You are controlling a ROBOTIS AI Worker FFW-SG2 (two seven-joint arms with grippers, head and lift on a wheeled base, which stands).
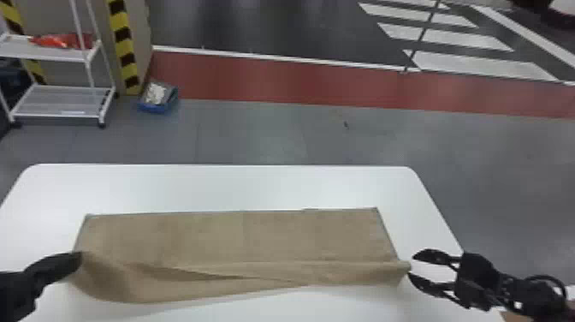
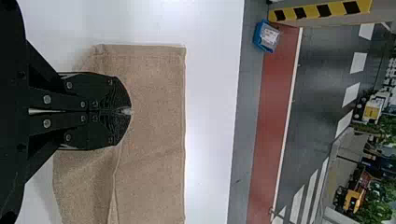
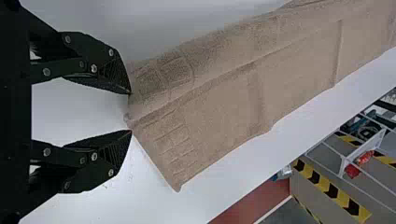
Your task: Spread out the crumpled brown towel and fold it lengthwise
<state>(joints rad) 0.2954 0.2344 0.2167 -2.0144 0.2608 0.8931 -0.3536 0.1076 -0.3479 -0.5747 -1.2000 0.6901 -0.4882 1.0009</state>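
Note:
The brown towel (image 1: pixel 239 240) lies in a long strip across the table, its near side raised in loose folds. At its left end my left gripper (image 1: pixel 79 259) is shut on the towel's edge. In the left wrist view the left gripper (image 2: pixel 127 111) has its fingertips pressed together over the towel (image 2: pixel 154 135). Just off the strip's right end is my right gripper (image 1: pixel 411 266), open, its fingers apart. In the right wrist view a corner of the towel (image 3: pixel 224 102) comes up close to the open right gripper (image 3: pixel 130 112), with nothing held.
The white table (image 1: pixel 214 184) extends beyond the towel's far edge and has rounded far corners. On the floor past it are a blue bin (image 1: pixel 158 98) and a white shelf rack (image 1: pixel 60 100) at the far left.

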